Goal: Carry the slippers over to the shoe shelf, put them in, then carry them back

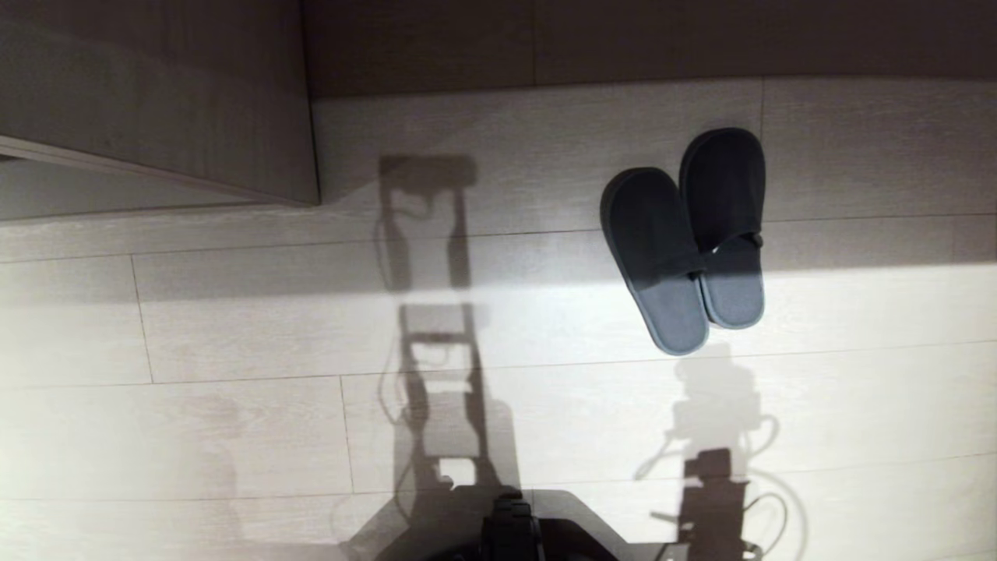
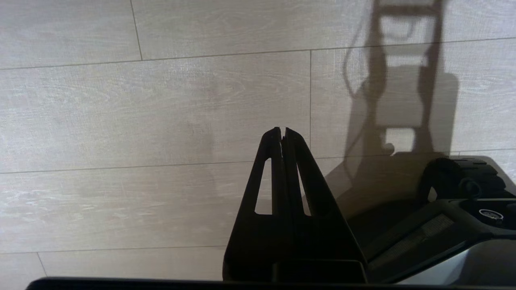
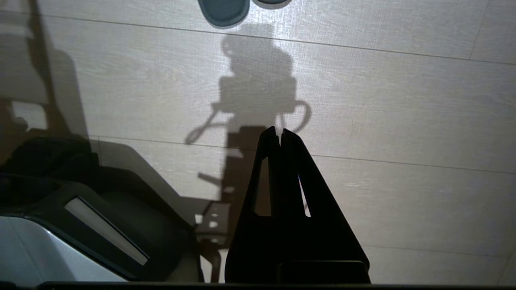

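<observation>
The slippers (image 1: pixel 689 238), a flat dark grey pair with one wide strap each, lie side by side on the pale plank floor at the right of the head view, one overlapping the other. Only their heel ends (image 3: pixel 224 11) show in the right wrist view, far ahead of my right gripper (image 3: pixel 280 132), which is shut and holds nothing above bare floor. My left gripper (image 2: pixel 281 131) is shut too, empty, over bare planks. Neither gripper appears in the head view; only their shadows fall on the floor. The shoe shelf is in view at the upper left of the head view.
The shoe shelf's pale wooden side (image 1: pixel 156 101) fills the upper left of the head view, and a strip of plank floor in dark shadow runs along the back. My own dark base (image 1: pixel 510 530) shows at the near edge. Open floor lies between it and the slippers.
</observation>
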Motion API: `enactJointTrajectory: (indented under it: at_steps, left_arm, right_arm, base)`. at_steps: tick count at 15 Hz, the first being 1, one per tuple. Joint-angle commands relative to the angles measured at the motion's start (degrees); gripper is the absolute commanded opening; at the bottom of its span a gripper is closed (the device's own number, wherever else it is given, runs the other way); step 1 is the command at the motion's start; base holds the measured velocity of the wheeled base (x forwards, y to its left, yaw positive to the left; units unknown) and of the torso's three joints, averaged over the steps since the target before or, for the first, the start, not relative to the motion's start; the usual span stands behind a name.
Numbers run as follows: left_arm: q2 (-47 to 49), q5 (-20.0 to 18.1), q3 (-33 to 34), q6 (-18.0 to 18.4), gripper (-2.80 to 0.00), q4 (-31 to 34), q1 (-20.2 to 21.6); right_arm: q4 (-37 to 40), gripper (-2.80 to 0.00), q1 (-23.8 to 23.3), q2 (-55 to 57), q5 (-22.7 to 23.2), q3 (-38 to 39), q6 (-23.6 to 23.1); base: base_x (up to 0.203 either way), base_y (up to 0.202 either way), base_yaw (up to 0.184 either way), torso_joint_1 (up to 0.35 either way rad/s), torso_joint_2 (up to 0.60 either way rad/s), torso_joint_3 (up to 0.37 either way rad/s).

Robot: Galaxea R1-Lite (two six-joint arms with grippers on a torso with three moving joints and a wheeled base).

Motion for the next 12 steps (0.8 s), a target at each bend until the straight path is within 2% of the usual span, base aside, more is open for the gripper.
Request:
enactJointTrajectory:
  at_steps: [1, 12]
  left_arm:
    - [0.06, 0.0, 0.0, -0.02, -2.8, -0.01, 0.0]
    - [-0.02, 0.0, 0.0, -0.02, -2.8, -0.01, 0.09]
  right_arm:
    - [0.0, -2.8, 0.0, 0.18, 0.07, 0.01, -0.04]
    - [0.09, -2.8, 0.08, 0.18, -0.11, 0.01, 0.66]
  base:
    - [0.0, 0.0, 0.0, 0.002, 0.0, 0.202]
    - [0.0, 0.0, 0.0, 0.002, 0.0, 0.202]
